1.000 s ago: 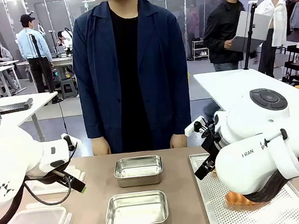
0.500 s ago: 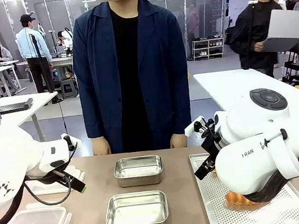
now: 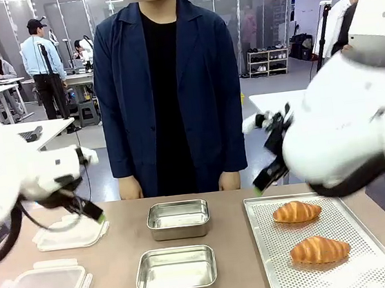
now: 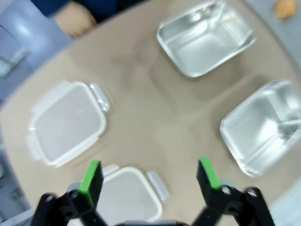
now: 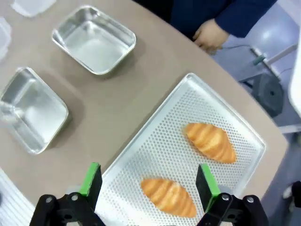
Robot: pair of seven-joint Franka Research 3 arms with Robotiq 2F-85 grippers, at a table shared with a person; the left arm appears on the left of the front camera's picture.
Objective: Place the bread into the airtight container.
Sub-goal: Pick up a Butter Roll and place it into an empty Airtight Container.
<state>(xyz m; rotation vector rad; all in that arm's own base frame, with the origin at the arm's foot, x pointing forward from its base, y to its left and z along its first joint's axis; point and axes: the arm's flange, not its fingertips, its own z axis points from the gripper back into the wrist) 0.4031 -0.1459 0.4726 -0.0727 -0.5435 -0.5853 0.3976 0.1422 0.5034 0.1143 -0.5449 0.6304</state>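
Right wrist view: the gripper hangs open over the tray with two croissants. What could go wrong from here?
1. The nearer croissant lies diagonally to the open right gripper. Closing without turning the wrist could pinch it endwise, and so crush or drop it.
2. The other croissant lies close by on the perforated tray. A descending finger might knock it.

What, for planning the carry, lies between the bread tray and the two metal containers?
Only bare table separates the tray from the near container and far container, per the front view.
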